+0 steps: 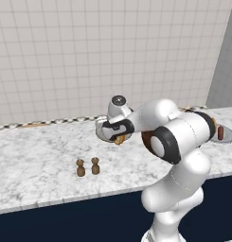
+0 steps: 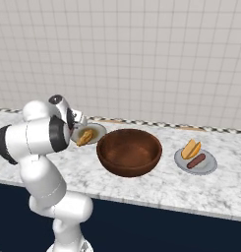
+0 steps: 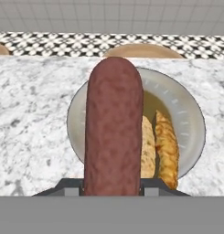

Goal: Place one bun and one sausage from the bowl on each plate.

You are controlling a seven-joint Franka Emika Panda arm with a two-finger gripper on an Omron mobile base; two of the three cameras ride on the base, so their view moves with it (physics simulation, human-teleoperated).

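My gripper (image 3: pixel 112 185) is shut on a reddish-brown sausage (image 3: pixel 113 128), which stands up the middle of the hand view. Just beyond it lies a pale plate (image 3: pixel 191 114) with a brownish centre, and a golden bun (image 3: pixel 163 146) rests on that plate. From the left base view the gripper (image 1: pixel 118 137) hovers over this plate (image 1: pixel 101 130). The dark reddish-brown bowl (image 2: pixel 129 150) sits mid-counter, to the right of this plate (image 2: pixel 95 130). Right of the bowl, a plain grey plate (image 2: pixel 206 165) holds a bun (image 2: pixel 192 147) and a sausage (image 2: pixel 196 161).
Two small brown shakers (image 1: pixel 80 168) (image 1: pixel 95 165) stand on the marble counter, left of and nearer than the gripper. A tiled wall with a checkered strip (image 3: pixel 63 43) runs behind the plates. The counter's front edge (image 2: pixel 156 202) drops to dark cabinets.
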